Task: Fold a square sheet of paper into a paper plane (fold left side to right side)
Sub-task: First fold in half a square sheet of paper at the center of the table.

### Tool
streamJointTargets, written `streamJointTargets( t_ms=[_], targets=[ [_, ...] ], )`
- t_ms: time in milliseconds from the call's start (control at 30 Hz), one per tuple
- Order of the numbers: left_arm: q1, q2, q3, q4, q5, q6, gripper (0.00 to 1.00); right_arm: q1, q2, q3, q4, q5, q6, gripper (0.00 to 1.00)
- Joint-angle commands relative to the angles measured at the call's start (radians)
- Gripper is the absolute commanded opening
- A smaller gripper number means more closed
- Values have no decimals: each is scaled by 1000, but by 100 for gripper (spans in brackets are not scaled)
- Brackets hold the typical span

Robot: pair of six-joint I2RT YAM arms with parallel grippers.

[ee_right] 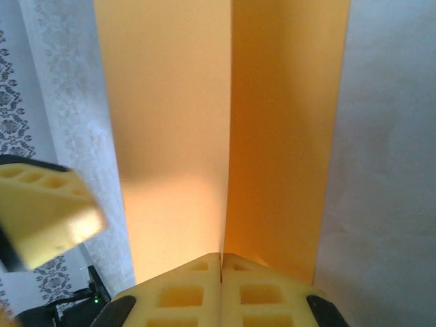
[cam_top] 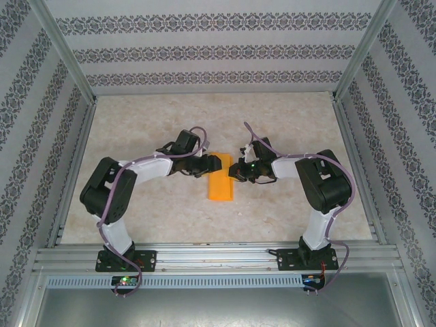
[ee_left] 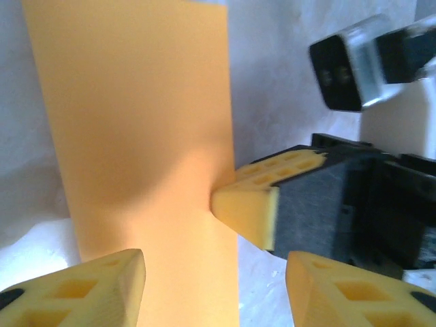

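Observation:
The square sheet of paper point(cam_top: 220, 184) lies at the table's middle as a narrow bright orange strip, folded over. My left gripper point(cam_top: 215, 163) is at its far left corner. In the left wrist view it point(ee_left: 214, 289) stands open, one finger over the paper point(ee_left: 136, 122) and the other over bare table. My right gripper point(cam_top: 234, 170) meets the strip's right edge from the right. In the right wrist view its fingers point(ee_right: 221, 269) are pressed together, and the line between a lighter and a darker orange panel of the paper point(ee_right: 170, 136) runs straight into their seam. The right gripper's tip point(ee_left: 245, 211) touches the paper's right edge.
The pale marble-look table point(cam_top: 150, 129) is ringed by aluminium rails point(cam_top: 218, 255) and patterned walls point(cam_top: 204, 48). The two arms' wrists sit close together over the paper, with the right wrist's dark body point(ee_left: 361, 211) just right of my left fingers.

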Motion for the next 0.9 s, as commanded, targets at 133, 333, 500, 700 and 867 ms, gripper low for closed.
streamJointTargets(
  t_ms=[133, 333, 500, 700, 867],
  targets=[
    [-8, 11, 14, -129, -67, 70, 60, 10, 4, 34, -31, 28, -15, 0],
    [-22, 83, 49, -112, -42, 60, 60, 11, 3, 37, -44, 37, -20, 1],
    [-25, 125, 71, -118, -46, 57, 59, 11, 1, 37, -61, 49, -28, 1],
    [-28, 157, 84, -128, -63, 37, 53, 12, -1, 40, -87, 62, -41, 2],
    [-39, 183, 102, -164, -94, 28, 49, 13, -8, 39, -103, 71, -48, 3]
  ],
)
